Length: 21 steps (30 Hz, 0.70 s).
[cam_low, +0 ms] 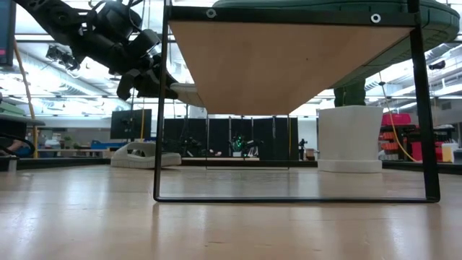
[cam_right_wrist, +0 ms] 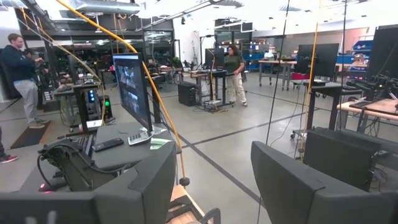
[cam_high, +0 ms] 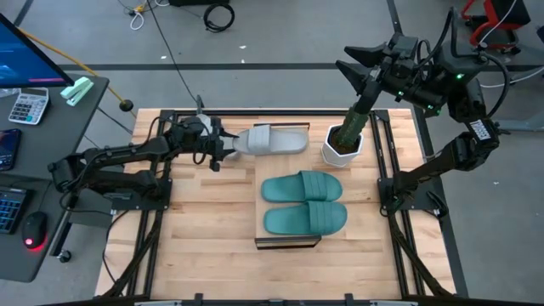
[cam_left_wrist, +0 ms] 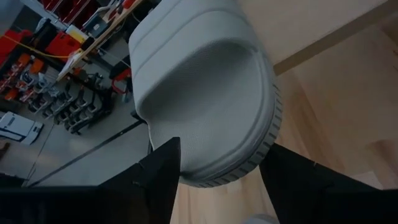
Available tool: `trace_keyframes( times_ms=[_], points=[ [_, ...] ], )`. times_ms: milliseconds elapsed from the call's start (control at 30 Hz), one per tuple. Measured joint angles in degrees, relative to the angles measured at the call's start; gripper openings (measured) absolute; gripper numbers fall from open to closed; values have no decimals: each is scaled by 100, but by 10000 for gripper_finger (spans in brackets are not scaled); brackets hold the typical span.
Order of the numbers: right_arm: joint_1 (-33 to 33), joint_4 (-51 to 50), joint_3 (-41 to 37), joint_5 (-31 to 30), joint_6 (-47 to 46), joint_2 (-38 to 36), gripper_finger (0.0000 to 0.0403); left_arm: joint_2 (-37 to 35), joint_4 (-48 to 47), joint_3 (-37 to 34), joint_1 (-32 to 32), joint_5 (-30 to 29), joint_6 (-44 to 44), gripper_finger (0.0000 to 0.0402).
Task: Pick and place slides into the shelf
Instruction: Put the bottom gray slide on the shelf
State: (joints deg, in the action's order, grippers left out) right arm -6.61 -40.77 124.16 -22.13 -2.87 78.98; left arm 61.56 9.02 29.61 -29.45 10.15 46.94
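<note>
Two teal slides (cam_high: 303, 187) (cam_high: 304, 218) lie side by side on the shelf (cam_high: 287, 242), soles down. In the low view the shelf's plank (cam_low: 289, 65) is seen from below. A grey slide (cam_high: 274, 140) lies on the shelf's far end, its rounded end jutting out left, with my left gripper (cam_high: 223, 146) part open at it. In the low view another grey slide (cam_low: 142, 154) rests on its sole on the table farther back. My right gripper (cam_right_wrist: 211, 180) stands open, high over the table's far right (cam_high: 357, 64), nothing between its fingers. My left gripper holds its two fingers part open at the grey slide's rounded end (cam_left_wrist: 205, 158), one on each side of the sole's rim. The fingers come from the table's left, slanting a little down, and point along the slide. The slide reaches toward the right, clear of the table.
A white pot with a green plant (cam_high: 343, 144) stands at the far right beside the shelf. A desk with a calculator (cam_high: 27, 106) and a mouse lies beyond the table's left edge. Bare wood lies left of the shelf (cam_high: 204, 221).
</note>
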Motion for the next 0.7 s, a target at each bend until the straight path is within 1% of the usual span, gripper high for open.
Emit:
trace_keyframes(
  times_ms=[267,433,700],
  points=[
    [0,-7,0,13,1,0,215,0,0,0,2,-2,-4,221],
    [0,-108,0,15,0,0,215,0,7,0,9,192,-7,242],
    [0,-129,0,17,-11,0,215,0,-143,0,7,151,60,273]
  ],
)
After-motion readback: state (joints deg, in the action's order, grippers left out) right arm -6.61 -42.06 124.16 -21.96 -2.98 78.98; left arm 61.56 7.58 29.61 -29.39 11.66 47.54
